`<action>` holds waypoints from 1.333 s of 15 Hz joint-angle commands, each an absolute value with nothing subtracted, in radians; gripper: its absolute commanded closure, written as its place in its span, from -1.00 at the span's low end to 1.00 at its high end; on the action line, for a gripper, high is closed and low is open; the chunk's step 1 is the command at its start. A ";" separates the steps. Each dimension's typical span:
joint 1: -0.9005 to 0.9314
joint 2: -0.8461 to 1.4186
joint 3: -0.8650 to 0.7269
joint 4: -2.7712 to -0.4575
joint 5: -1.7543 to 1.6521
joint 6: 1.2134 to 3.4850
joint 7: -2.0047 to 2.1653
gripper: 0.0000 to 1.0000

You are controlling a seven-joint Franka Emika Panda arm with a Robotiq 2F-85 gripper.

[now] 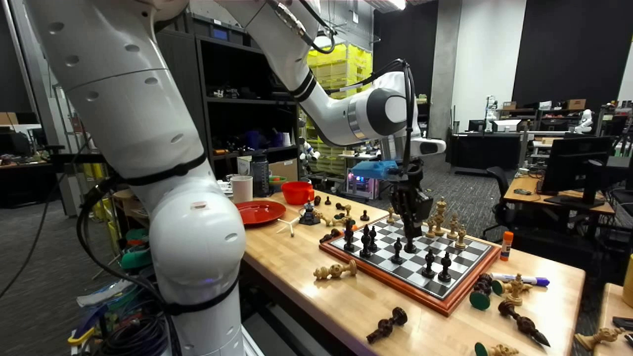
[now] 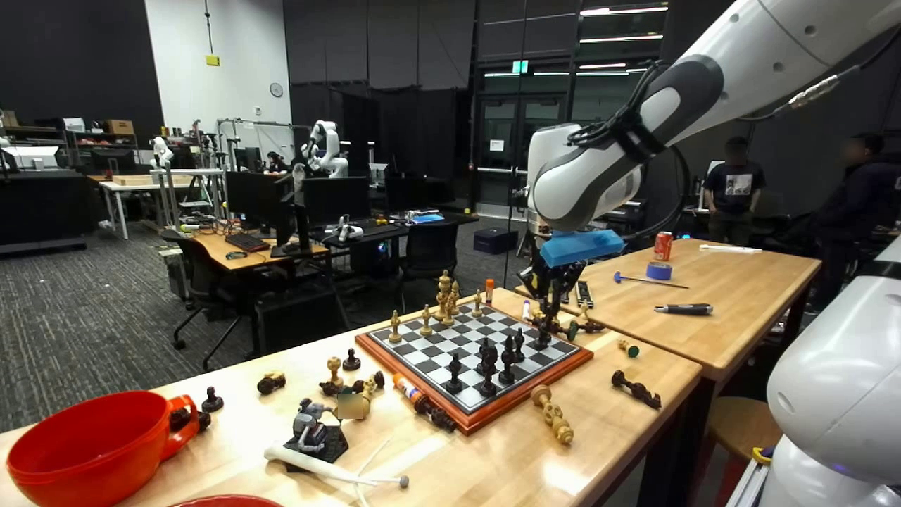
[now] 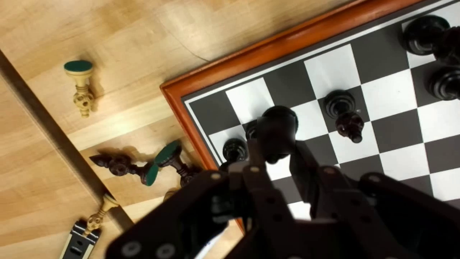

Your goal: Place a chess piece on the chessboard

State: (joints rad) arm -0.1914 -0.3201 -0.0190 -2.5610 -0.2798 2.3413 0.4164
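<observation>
The gripper (image 3: 276, 144) straddles a dark chess piece (image 1: 410, 246) — chessboard (image 3: 390, 95) below.

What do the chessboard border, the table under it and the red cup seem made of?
Chessboard border: apparently varnished wood, reddish-brown with a sheen.
Table: wood or laminate, lacquered-looking; grain shows and light glares off.
Red cup: probably glossy plastic, smooth, evenly coloured; glazed ceramic is possible.

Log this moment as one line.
Gripper: straddling dark chess piece | Base: in the air above chessboard | Grip: closed on piece | Status: not yet placed or released | Standing on chessboard: light pieces
</observation>
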 commanded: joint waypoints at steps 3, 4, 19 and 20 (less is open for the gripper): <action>-0.211 -0.251 0.001 -2.530 -0.290 2.351 0.569 0.88; -0.209 -0.239 0.001 -2.524 -0.290 2.352 0.585 0.88; -0.146 -0.047 -0.016 -2.397 -0.316 2.340 0.727 0.88; -0.142 -0.039 -0.019 -2.391 -0.316 2.340 0.731 0.88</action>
State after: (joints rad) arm -0.1648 -0.0650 -0.0054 -2.4198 -0.2913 2.3514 0.6951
